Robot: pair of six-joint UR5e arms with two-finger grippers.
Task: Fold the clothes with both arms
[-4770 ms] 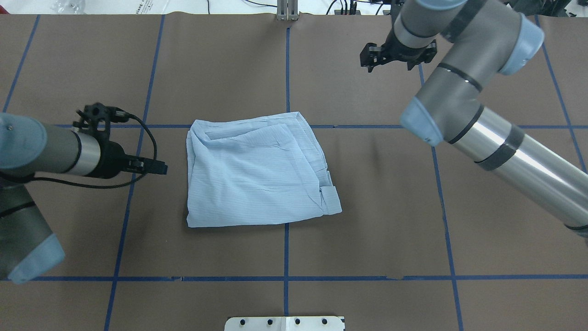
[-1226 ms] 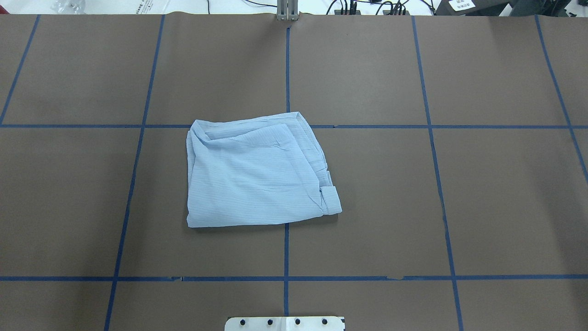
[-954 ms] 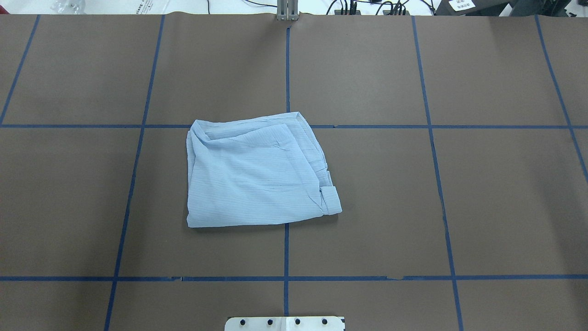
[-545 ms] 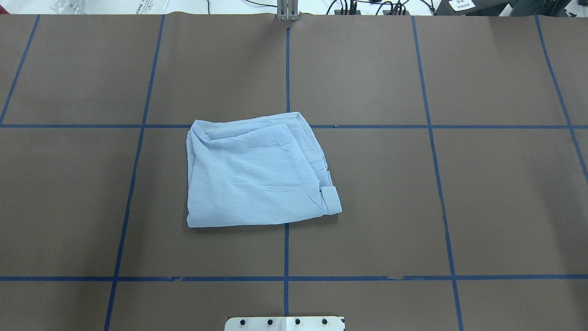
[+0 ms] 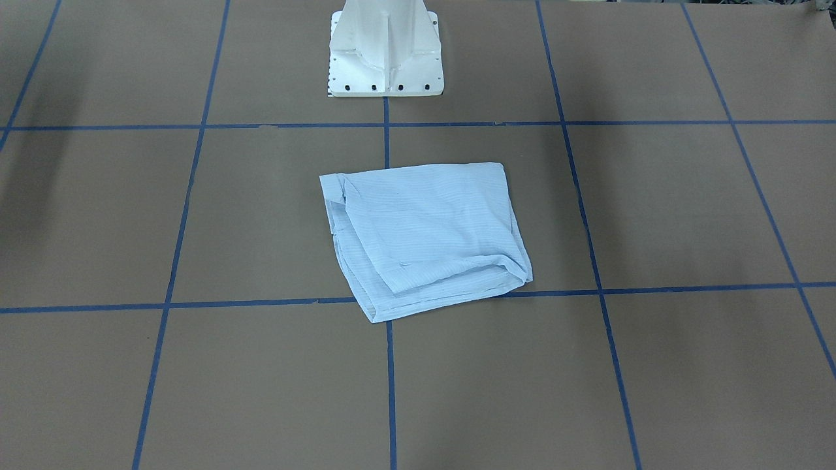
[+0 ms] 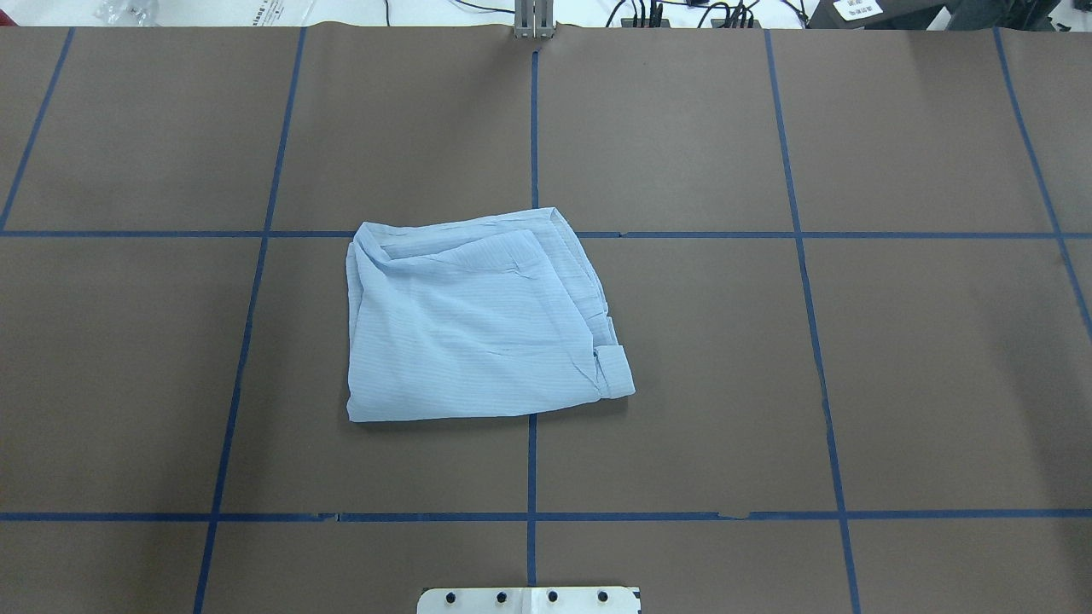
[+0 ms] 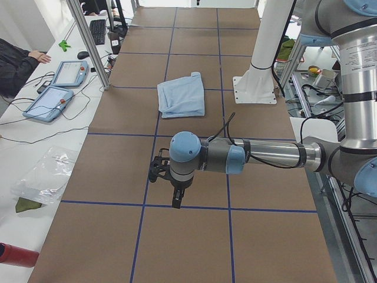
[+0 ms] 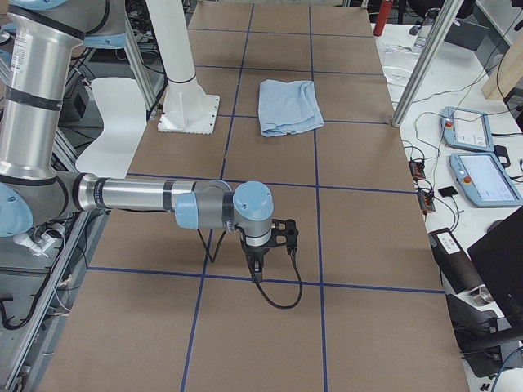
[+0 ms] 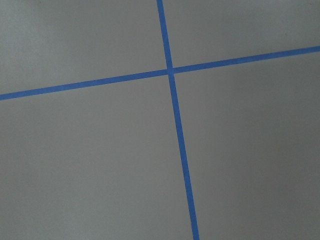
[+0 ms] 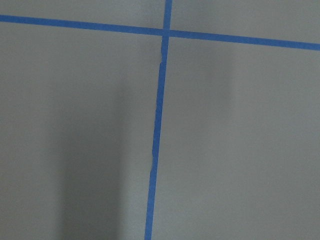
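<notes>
Both arms, left arm (image 7: 265,156) and right arm (image 8: 139,194), are gone from the overhead view they filled seconds ago, now well out to either side of the pedestal (image 5: 385,59). Shirt (image 6: 469,333) unmoved, folded flat just in front of the pedestal; folding judged complete. Left gripper (image 7: 177,200) and right gripper (image 8: 257,268) hang well apart from it; jaw spread: cannot tell.

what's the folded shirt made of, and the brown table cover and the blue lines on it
Shirt: thin woven cloth, matte, judging by its fine stripes and soft creases.
Table cover: probably brown paper, matte and flat.
Blue lines: likely adhesive tape, with small breaks and nicks.
</notes>
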